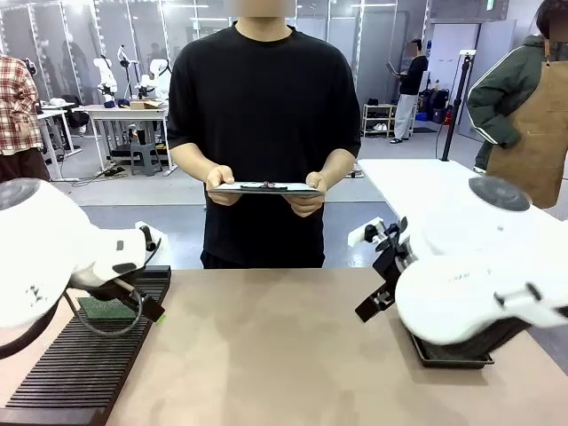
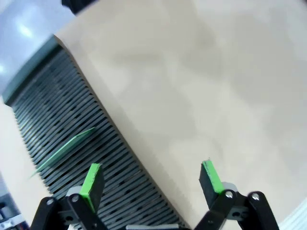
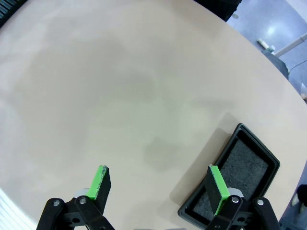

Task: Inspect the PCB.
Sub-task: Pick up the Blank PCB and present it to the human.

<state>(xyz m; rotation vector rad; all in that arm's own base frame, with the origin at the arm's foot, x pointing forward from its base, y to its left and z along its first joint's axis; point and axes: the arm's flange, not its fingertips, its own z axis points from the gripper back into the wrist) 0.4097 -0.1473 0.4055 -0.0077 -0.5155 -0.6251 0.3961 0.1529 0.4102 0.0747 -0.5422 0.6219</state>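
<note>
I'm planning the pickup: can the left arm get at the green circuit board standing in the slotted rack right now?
Probably yes. Its jaws hang open over the rack edge, the board stands in a slot off to one side, and nothing covers it.

One PCB [image 2: 64, 151], one slotted black rack [image 1: 71, 373], one shallow black tray [image 3: 235, 177], one clipboard [image 1: 266, 187] — and one person [image 1: 264, 133] facing the table.

A pale tan table [image 1: 266, 346] stretches between the robot and a standing person. A long black slotted rack [image 1: 71, 373] lies along its left edge, and a shallow black tray [image 1: 453, 361] sits near its right edge, well apart.
</note>
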